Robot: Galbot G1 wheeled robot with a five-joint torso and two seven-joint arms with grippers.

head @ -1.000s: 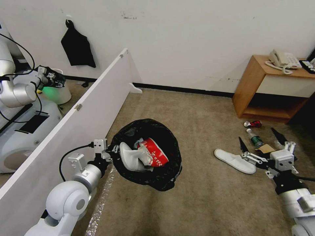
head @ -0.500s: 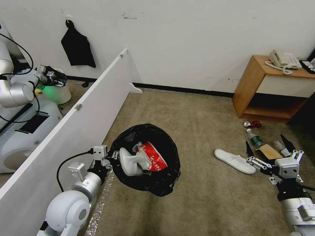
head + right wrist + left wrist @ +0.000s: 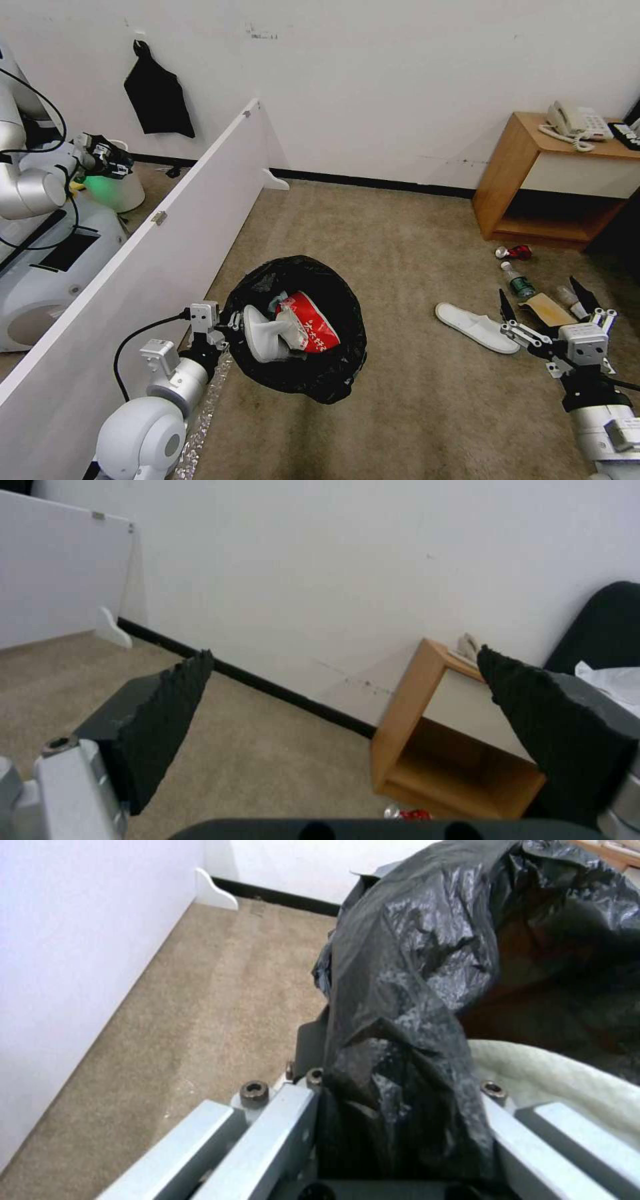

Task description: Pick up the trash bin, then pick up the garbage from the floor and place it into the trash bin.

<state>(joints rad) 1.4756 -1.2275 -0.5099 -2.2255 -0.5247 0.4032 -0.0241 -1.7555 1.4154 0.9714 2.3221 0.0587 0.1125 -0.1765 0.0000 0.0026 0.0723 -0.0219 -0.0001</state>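
The trash bin [image 3: 327,373], lined with a glossy black bag, hangs tilted just above the carpet. My left gripper [image 3: 230,325] is shut on its near-left rim, and the left wrist view shows the black bag [image 3: 400,1015] pinched between the fingers. Inside lie a white slipper [image 3: 261,333] and a crushed red-white carton [image 3: 312,325]. My right gripper [image 3: 541,293] hovers open and holds nothing, just above a brown paper bag [image 3: 548,309]. Garbage on the floor around it includes a white slipper [image 3: 477,327], a green-labelled bottle [image 3: 519,281] and a red can [image 3: 517,252].
A long white partition board [image 3: 167,220] runs along my left, close to the bin. Beyond it stand another robot [image 3: 40,193] and a bucket glowing green [image 3: 119,190]. A wooden nightstand [image 3: 527,173] with a telephone [image 3: 577,123] sits at the far right wall.
My right gripper, still open, has drawn back to the right and nearer me, ending over the paper bag. The bin in my left gripper has sunk slightly.
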